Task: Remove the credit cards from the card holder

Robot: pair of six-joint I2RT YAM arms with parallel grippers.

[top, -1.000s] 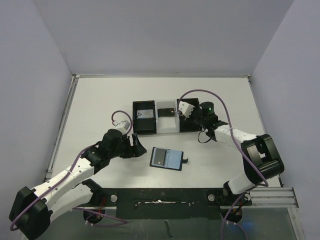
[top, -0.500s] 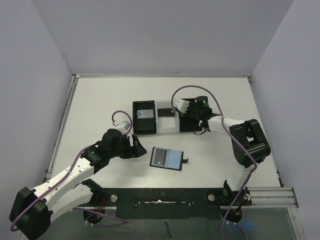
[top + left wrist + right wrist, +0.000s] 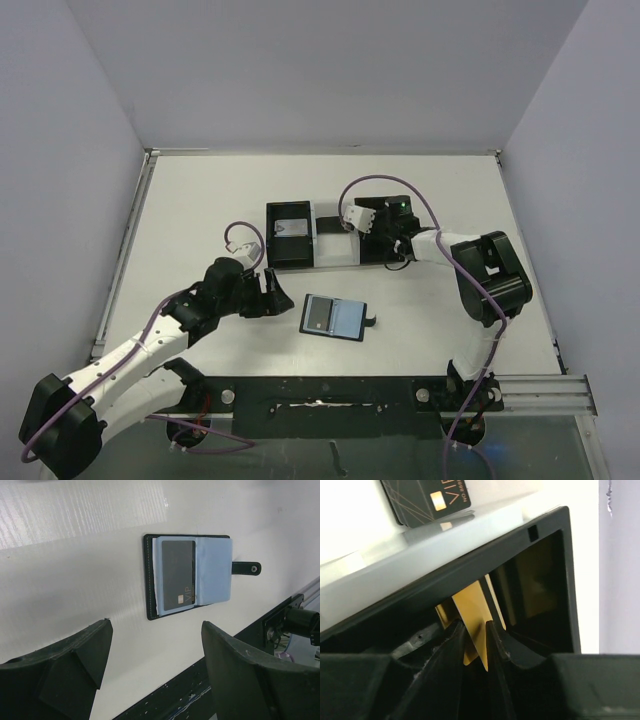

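Observation:
The card holder lies open on the table, tab to the right. In the left wrist view the card holder shows blue-grey pockets with a dark grey card in the left one. My left gripper is open and empty, just left of the holder; in its own view the left gripper sits short of the holder. My right gripper is down in the right black box, opening, with a gold card on edge between its fingers. A pale grey-blue card lies in the left black box.
A black card lies on the white piece between the two boxes; it also shows in the right wrist view, above the box's rim. A black rail runs along the near table edge.
My right arm has swung its forearm and elbow to the left, bringing the gripper further left over the right black box. The left arm and the card holder have not moved.

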